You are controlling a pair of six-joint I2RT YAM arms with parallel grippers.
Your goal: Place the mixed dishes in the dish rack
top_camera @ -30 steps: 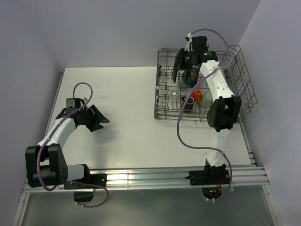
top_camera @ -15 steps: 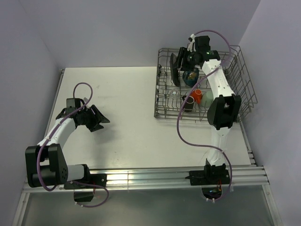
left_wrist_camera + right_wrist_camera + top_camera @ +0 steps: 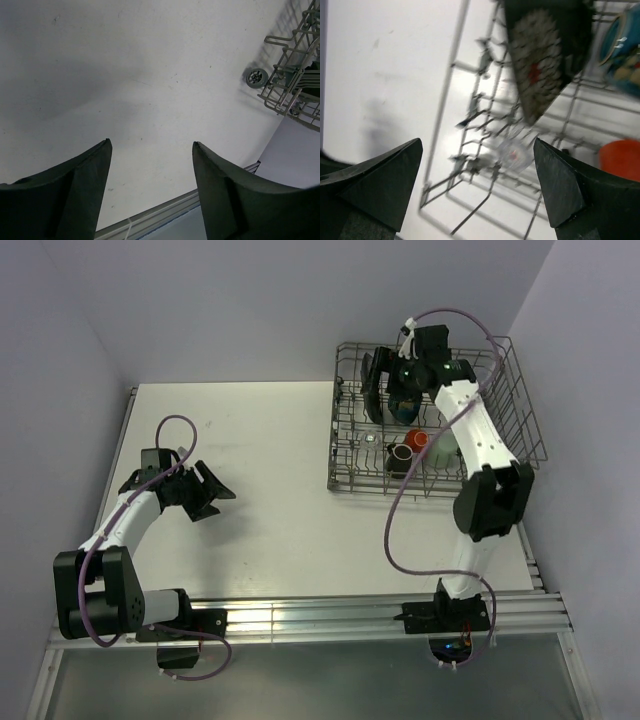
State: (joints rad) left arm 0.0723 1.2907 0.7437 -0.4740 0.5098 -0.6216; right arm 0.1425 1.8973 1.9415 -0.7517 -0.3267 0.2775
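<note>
The dish rack stands at the table's right. In it the dark square plate with white flowers stands on edge between tines. Beside the plate is the dark-blue bowl. The orange mug, the dark brown mug, the clear glass and a pale green cup sit nearer the front. My right gripper hangs open over the rack's back left, holding nothing. My left gripper is open over bare table at the left.
The rack's tall wire walls and upright tines surround the right gripper. The rack's near corner and a small wheel show in the left wrist view. A metal rail runs along the table's near edge. Walls close in behind and on both sides.
The right gripper opened, let go of the plate and drew back from it; the plate now stands in the rack. The left jaws spread a little wider.
</note>
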